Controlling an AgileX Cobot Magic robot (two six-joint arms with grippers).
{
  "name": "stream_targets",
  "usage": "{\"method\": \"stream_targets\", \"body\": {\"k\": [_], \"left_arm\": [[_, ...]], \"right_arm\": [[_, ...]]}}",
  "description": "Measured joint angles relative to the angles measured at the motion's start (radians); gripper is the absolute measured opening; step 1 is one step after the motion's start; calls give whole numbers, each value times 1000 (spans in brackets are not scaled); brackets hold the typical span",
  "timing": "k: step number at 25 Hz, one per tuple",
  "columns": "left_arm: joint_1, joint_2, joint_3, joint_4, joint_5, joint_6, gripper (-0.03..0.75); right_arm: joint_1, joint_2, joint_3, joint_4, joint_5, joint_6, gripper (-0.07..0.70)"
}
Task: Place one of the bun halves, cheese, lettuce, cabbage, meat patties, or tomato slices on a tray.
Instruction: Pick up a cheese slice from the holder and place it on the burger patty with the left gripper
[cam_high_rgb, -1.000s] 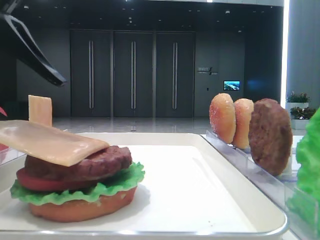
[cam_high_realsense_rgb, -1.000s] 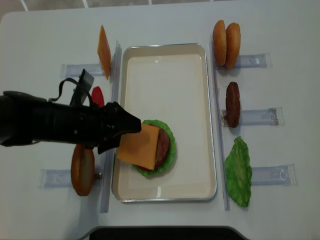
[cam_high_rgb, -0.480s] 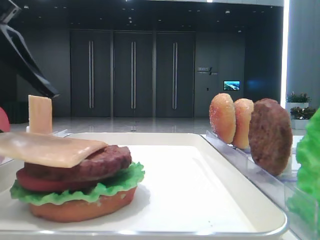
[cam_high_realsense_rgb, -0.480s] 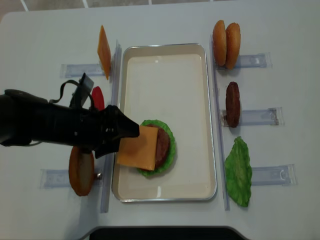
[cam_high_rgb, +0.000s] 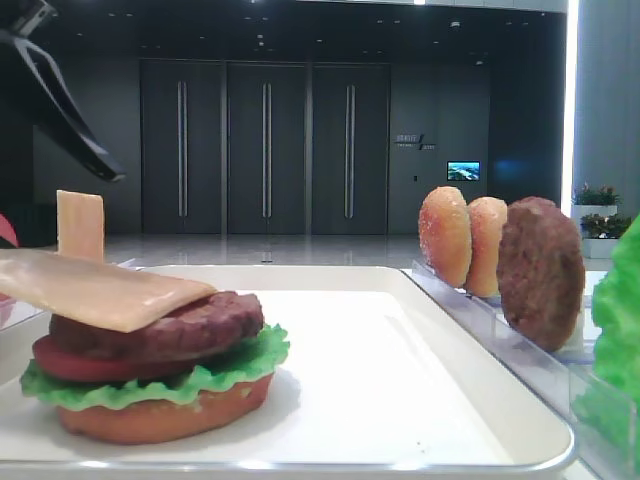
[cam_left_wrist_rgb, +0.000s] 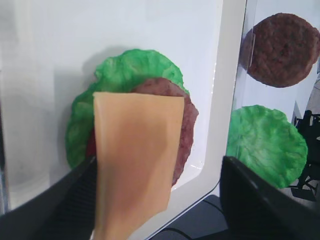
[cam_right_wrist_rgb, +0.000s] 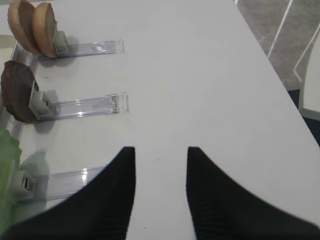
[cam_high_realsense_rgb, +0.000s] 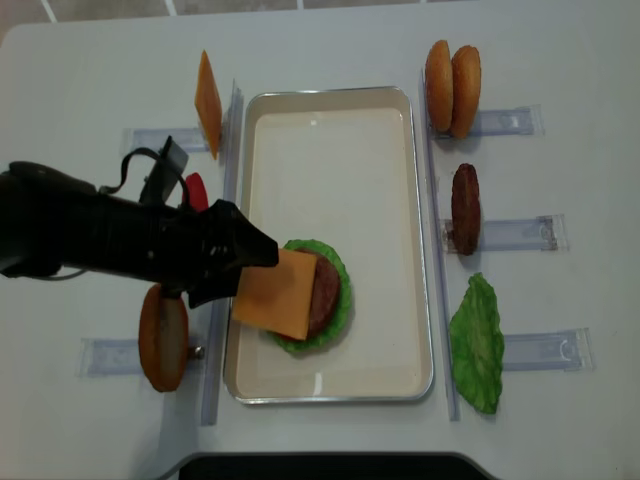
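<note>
While the cheese (cam_high_realsense_rgb: 283, 292) rests on the patty (cam_left_wrist_rgb: 182, 122), the left gripper (cam_high_realsense_rgb: 240, 260) hangs wide apart above it.

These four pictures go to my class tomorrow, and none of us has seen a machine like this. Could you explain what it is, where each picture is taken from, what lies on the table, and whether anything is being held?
It is a robot with two arms, each ending in a two-fingered gripper. One picture looks down from overhead, one sits low beside the tray, and two come from cameras on the wrists. On the tray stands a stack: bun half, lettuce, tomato slice, meat patty and cheese on top, overhanging. The left gripper hovers open beside the cheese, holding nothing. The right gripper is open over bare table. Spare buns, a patty, a lettuce leaf and another cheese slice stand in clear holders alongside.
</note>
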Motion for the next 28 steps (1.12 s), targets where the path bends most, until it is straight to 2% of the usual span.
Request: {"method": "stream_targets", "body": {"k": [3,13,21,28], "left_arm": [[0,0,-20,53,7,-50,548],[0,0,-29,99,13,-103,548],[0,0,-96,217,20,-206,548],[0,0,-103,240,23,-220,548]], "right_arm": [[0,0,0,0,0,0,244],[0,0,0,0,0,0,244],[0,0,0,0,0,0,244],[0,0,0,0,0,0,244]]}}
